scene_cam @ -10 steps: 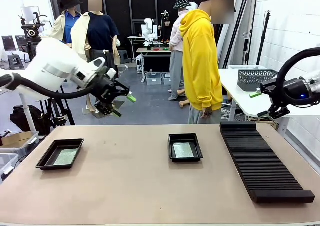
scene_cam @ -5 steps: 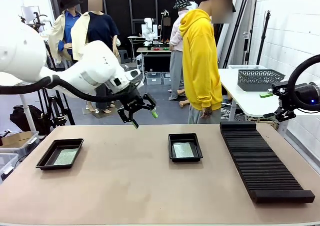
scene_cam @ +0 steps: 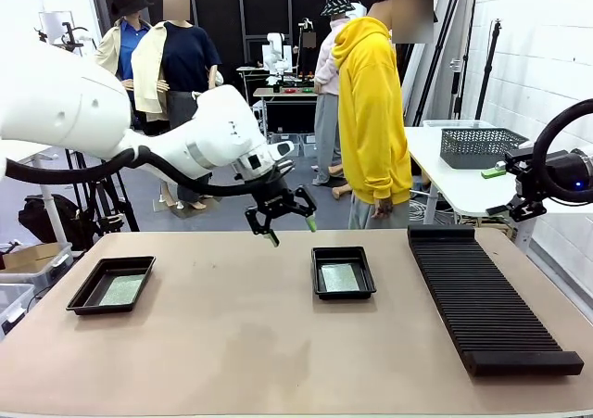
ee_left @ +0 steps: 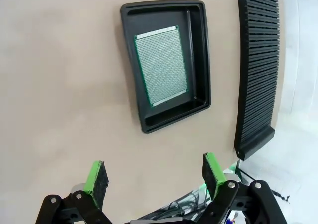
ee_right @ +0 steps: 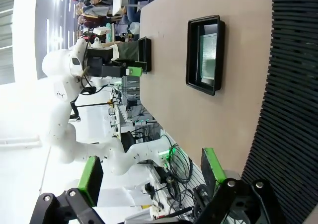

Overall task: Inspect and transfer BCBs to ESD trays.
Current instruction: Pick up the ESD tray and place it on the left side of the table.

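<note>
Left gripper (scene_cam: 289,222) jaws spread wide, nothing between the green pads (ee_left: 96,177); it hangs in the air above the table (scene_cam: 241,344), up and to the left of the centre ESD tray (scene_cam: 344,272). In the left wrist view that tray (ee_left: 165,64) sits straight ahead of the fingers, beyond the tips, offset a little toward the pad on the picture's right. The BCB (ee_left: 161,65) lies flat on the tray floor, long axis running along the tray's long side and roughly in line with the finger direction, so the jaw gap spans its short side. Board looks like a thin green rectangle with a fine dot-grid face and a bright edge, shifted toward one tray wall, with a bare strip of floor on the other side. Right gripper (scene_cam: 507,189) also wide open and empty, parked off the table's right edge near the ribbed rack (scene_cam: 486,297), well apart from the tray. Left arm is clearly nearer, so my read is it takes the centre board. Second BCB (scene_cam: 122,290) rests in the other ESD tray (scene_cam: 110,285) at the table's left.
</note>
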You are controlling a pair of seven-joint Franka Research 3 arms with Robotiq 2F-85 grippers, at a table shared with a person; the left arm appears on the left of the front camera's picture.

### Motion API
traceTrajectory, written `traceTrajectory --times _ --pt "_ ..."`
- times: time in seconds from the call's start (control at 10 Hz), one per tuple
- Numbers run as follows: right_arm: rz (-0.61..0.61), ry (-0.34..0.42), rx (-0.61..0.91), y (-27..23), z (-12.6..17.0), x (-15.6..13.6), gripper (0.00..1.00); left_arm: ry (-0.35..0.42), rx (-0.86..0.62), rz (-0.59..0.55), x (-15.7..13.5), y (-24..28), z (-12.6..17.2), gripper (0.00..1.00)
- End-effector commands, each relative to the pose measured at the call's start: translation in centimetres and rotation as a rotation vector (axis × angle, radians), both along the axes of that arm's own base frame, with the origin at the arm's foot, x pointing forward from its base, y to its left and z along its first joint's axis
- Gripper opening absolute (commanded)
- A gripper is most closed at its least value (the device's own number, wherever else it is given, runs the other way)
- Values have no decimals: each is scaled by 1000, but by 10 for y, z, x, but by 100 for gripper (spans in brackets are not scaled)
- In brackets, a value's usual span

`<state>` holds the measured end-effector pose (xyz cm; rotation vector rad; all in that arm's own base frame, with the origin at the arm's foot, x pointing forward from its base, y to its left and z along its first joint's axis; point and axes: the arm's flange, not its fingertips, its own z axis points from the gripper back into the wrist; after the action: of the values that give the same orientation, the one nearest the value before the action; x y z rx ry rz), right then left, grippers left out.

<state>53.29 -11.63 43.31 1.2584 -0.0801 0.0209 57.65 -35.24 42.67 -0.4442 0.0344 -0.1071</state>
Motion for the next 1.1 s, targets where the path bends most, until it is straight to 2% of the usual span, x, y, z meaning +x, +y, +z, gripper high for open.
traceTrajectory --times 0.0,0.2,0.3,0.5,1.0 --pt "-3 9 2 0 -2 -2 100 -44 39 66 4 -19 -9 100" --pt "-3 9 2 0 -2 -2 100 -72 26 125 10 -29 -24 100" --pt "-3 9 2 0 -2 -2 100 -111 20 175 12 -32 -34 100" --pt "-3 9 2 0 -2 -2 100 -147 5 192 20 -33 -46 100" --pt "-3 9 2 0 -2 -2 100 -139 35 244 32 -37 -85 100"
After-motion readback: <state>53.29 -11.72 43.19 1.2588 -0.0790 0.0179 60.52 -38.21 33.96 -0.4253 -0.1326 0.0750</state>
